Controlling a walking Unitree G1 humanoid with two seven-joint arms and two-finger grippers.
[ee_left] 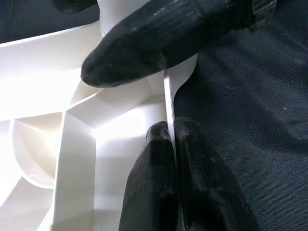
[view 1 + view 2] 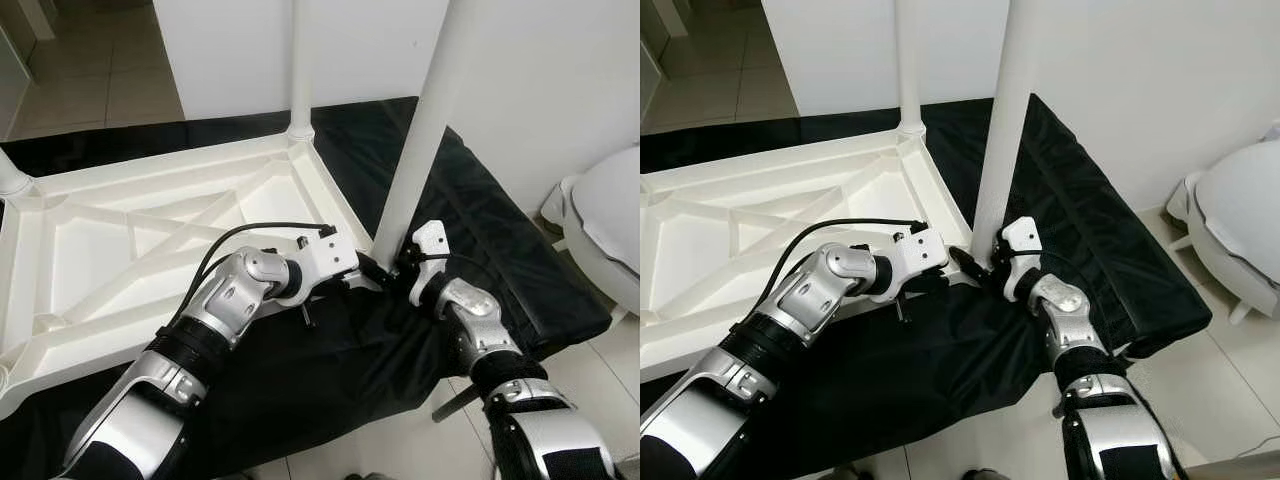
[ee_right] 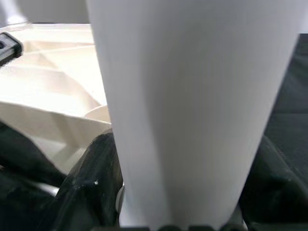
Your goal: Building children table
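place: home room | cues: tiled floor (image 2: 90, 70); white wall (image 2: 230, 50); black-covered table (image 2: 520, 270)

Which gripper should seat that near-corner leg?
Right. The right gripper is wrapped around the base of the white leg at the tabletop corner. The left gripper pinches the tabletop rim, so it suits bracing.

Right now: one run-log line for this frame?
stage: fitting leg | right gripper: around base of white leg at corner socket | left gripper: pinching tabletop edge wall | tabletop: upside down on black cloth
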